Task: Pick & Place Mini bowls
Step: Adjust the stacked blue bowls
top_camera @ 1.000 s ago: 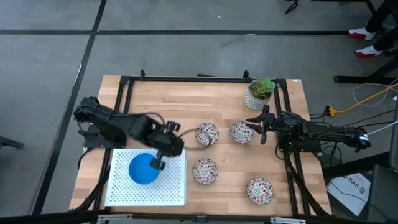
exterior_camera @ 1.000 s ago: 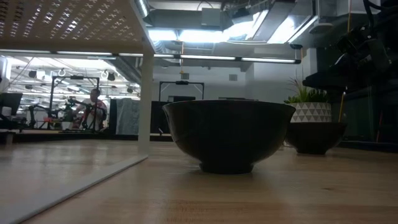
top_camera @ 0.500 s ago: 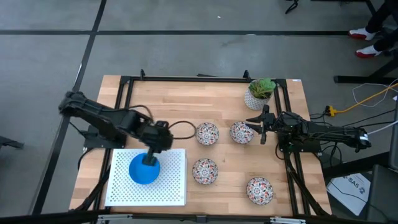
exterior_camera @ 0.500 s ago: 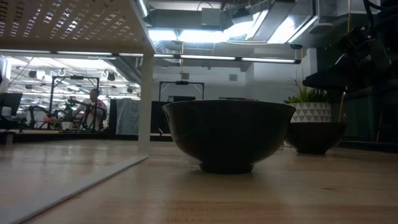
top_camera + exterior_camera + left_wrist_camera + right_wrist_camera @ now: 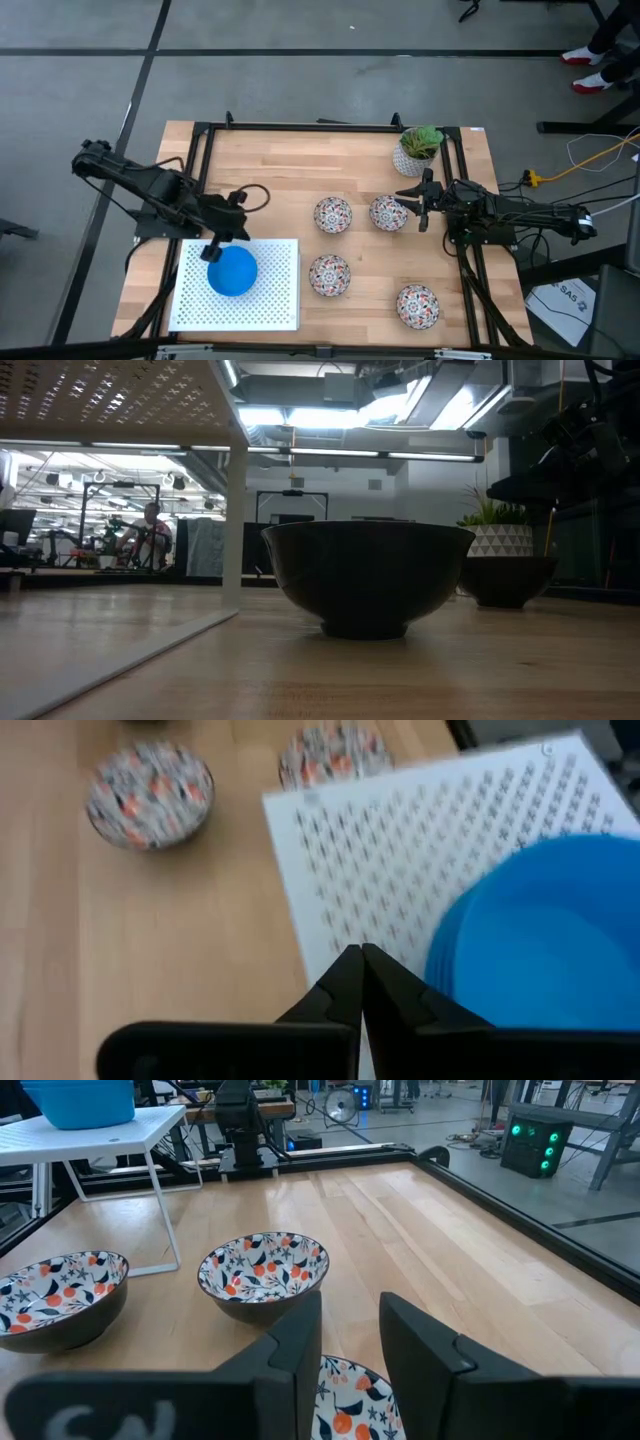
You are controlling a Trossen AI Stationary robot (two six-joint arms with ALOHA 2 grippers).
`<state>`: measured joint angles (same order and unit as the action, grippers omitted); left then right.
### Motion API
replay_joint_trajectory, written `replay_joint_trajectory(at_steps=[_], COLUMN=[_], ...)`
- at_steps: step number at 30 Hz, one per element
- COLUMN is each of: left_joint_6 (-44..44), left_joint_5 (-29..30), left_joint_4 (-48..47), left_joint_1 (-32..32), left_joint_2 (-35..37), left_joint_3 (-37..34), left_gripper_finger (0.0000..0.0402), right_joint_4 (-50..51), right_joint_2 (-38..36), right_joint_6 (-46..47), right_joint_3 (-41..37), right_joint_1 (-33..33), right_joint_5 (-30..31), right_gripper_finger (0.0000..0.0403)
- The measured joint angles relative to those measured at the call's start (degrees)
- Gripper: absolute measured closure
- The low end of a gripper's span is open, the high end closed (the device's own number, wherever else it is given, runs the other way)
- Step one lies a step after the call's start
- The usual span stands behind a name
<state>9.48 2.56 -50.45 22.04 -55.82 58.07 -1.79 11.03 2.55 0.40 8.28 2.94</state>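
Note:
A stack of bright blue mini bowls [image 5: 232, 270] sits on a white perforated stand [image 5: 275, 300] at the table's near left. It also shows in the left wrist view [image 5: 540, 930]. Four floral mini bowls rest on their bases on the wood [image 5: 333, 214], [image 5: 388, 212], [image 5: 329, 275], [image 5: 417, 306]. My left gripper [image 5: 214, 251] is shut and hovers just beside the blue stack's far-left rim, fingertips together [image 5: 360, 958]. My right gripper [image 5: 415, 203] is open, at the right rim of one floral bowl [image 5: 350, 1398]. I see no touch.
A white pot with a green plant [image 5: 418, 148] stands at the far right corner, just beyond my right gripper. A black frame [image 5: 300, 127] runs along the table's edges. In the low view the stand's leg [image 5: 234, 525] and a dark bowl [image 5: 368, 575] are close. Bare wood lies along the far side.
My left gripper has drawn back from the blue stack's right rim, across the stack toward the table's left edge, with the arm folding back. The blue stack stays on the stand. My right arm and the floral bowls have kept still.

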Motion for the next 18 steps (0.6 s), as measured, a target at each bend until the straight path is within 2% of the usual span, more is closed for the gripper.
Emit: replay_joint_trajectory(at_steps=[10,14,18], left_joint_6=[-3.79,-6.42,-10.53], left_joint_5=[0.27,-2.27,-6.08], left_joint_4=[6.82,11.93,13.00], left_joint_1=[0.05,0.05,0.05], left_joint_2=[0.24,0.36,0.36], left_joint_3=[-7.17,-8.33,-8.34], left_gripper_finger=[0.0399,0.0400,0.0399], right_joint_4=[0.00,-0.01,0.00], right_joint_2=[0.00,-0.01,-0.01], right_joint_6=[0.00,0.00,0.00], right_joint_3=[0.00,0.00,0.00], right_joint_1=[0.00,0.01,0.00], right_joint_5=[0.00,0.02,0.00], right_gripper_finger=[0.0299,0.0299,0.0299])
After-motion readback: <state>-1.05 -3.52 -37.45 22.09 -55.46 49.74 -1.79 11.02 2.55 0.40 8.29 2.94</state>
